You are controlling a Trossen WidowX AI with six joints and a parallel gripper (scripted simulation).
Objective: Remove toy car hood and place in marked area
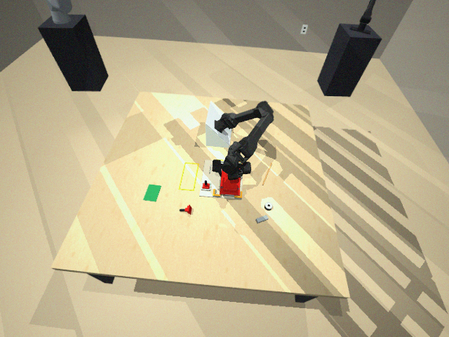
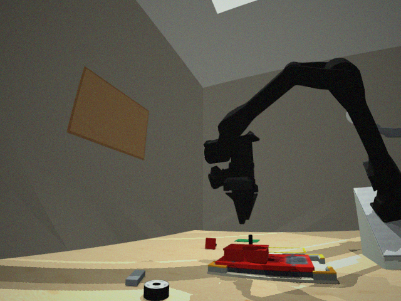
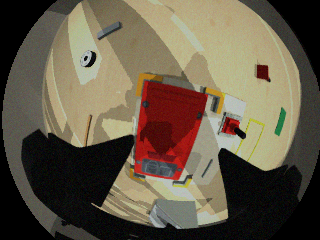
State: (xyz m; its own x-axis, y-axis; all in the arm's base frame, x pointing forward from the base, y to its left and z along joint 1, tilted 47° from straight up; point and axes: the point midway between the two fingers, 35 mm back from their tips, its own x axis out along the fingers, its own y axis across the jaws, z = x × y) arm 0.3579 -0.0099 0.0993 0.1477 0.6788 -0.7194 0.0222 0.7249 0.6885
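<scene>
The red toy car [image 1: 229, 191] [image 2: 288, 266] [image 3: 182, 152] sits in a low fixture with orange and yellow corners. A raised red block [image 2: 245, 254] [image 3: 172, 97] stands on the end away from the arm's base; a grey patch marks the lower end. I cannot tell for sure which red part is the hood. My gripper [image 2: 242, 222] [image 3: 179, 147] is open and empty, pointing down above the car without touching it. In the top view the arm hides the car's near-base end. A yellow outlined rectangle [image 1: 182, 176] [image 3: 257, 122] lies on the table beside the fixture.
A red piece with an upright black peg [image 1: 205, 186] [image 3: 231, 125] stands beside the car. Another [image 1: 188, 209] [image 2: 210, 243] lies on its side. A green patch [image 1: 152, 192], a wheel [image 1: 268, 206], a grey block [image 1: 262, 219] and a thin stick [image 1: 267, 174] lie around.
</scene>
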